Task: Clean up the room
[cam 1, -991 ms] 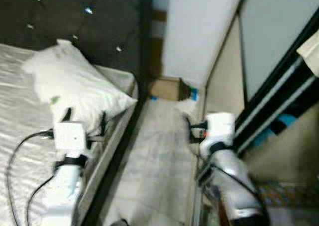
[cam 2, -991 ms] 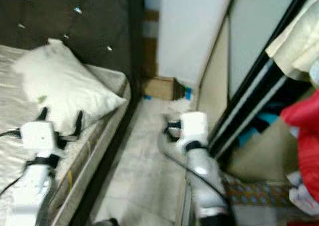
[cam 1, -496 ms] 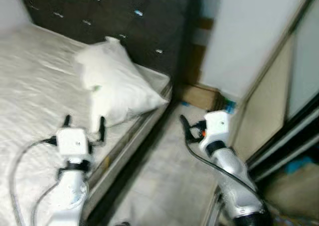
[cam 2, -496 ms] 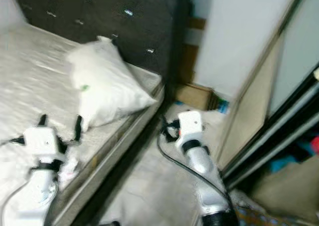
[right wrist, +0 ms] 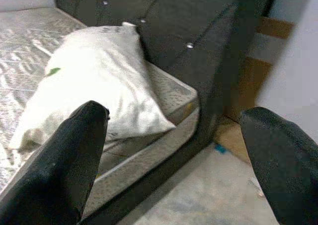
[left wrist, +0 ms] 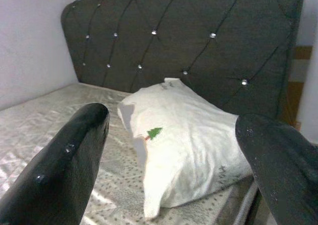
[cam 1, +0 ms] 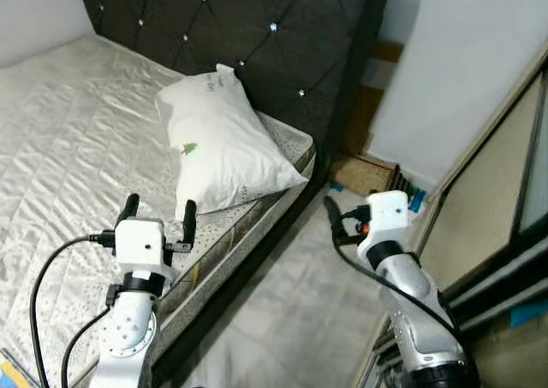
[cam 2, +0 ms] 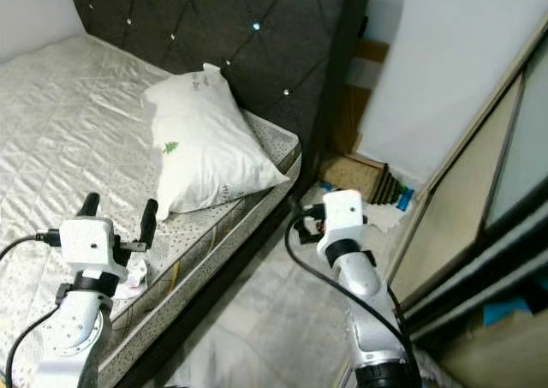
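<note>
A white pillow [cam 1: 221,142] with a small green tree mark lies on the bed [cam 1: 60,140], against the dark tufted headboard [cam 1: 257,37]. My left gripper [cam 1: 158,208] hovers open over the mattress edge, just short of the pillow's near corner; its wrist view looks at the pillow [left wrist: 184,150] between spread fingers. My right gripper [cam 1: 336,217] is open above the floor strip beside the bed, with nothing between its fingers [right wrist: 59,170]. A small crumpled white and pink thing [cam 2: 133,277] lies on the mattress edge under my left wrist.
A brown cardboard box [cam 1: 366,173] and blue bits [cam 1: 417,199] sit on the floor by the white wall past the bed's corner. Sliding wardrobe doors [cam 1: 505,191] run along the right. A pale tiled floor strip [cam 1: 291,311] lies between bed and wardrobe.
The camera has swung left: more of the bed and headboard shows, and the wardrobe with its clothes has slid out at the right. Both grippers stay open.
</note>
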`<state>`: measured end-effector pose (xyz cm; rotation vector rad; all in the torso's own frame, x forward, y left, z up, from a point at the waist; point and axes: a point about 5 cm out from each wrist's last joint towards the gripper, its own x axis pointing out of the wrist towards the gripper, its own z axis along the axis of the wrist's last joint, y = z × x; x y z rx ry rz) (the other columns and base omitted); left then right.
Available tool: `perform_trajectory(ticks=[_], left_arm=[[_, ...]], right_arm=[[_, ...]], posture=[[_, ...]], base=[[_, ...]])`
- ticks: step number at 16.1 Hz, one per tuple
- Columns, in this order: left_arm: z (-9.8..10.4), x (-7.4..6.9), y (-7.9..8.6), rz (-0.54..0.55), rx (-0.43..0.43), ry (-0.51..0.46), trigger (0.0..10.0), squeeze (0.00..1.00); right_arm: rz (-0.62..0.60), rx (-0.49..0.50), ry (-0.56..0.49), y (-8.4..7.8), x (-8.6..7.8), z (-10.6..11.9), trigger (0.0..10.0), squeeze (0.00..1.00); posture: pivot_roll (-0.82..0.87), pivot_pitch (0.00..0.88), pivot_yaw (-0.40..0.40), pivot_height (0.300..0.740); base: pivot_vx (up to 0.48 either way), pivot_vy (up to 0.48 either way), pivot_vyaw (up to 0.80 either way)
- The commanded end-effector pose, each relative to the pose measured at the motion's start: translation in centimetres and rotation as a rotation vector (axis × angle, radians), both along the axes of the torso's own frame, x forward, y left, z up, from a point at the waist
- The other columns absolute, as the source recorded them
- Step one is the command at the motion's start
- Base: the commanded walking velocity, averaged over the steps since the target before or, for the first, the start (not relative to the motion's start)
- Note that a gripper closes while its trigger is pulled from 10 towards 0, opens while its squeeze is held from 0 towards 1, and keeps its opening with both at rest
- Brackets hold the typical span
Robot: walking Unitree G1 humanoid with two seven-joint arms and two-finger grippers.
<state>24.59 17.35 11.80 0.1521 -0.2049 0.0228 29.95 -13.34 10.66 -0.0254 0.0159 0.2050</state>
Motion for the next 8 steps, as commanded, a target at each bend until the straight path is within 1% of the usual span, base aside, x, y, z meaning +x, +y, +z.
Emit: perform_trajectory(ticks=[1,3,5,8], left_arm=[[0.08,0.0,0.2,0.004,0.005,-0.006,10.0,0.0],[0.0,0.04,0.09,0.001,-0.003,-0.005,10.0,0.0],[-0.01,0.06,-0.18,-0.004,-0.009,-0.006,10.0,0.0],[-0.04,0.1,-0.19,0.002,-0.018,-0.002,10.0,0.0]], right_arm=[[0.026,0.0,-0.009,0.61,0.12,0.19,10.0,0.0],[0.029,-0.001,-0.009,0.7,0.15,0.17,10.0,0.0],[0.036,0.005,-0.009,0.92,-0.01,0.2,10.0,0.0],[0.035,0.009,-0.006,0.95,0.05,0.17,10.0,0.0]], posture=[[0.03,0.099,-0.097,0.74],[0.03,0.1,-0.096,0.74],[0.02,0.106,-0.097,0.74],[0.02,0.117,-0.096,0.74]], base=[[0.356,0.0,0.0],[0.368,0.0,0.0],[0.369,0.0,0.53],[0.363,0.0,0.0]])
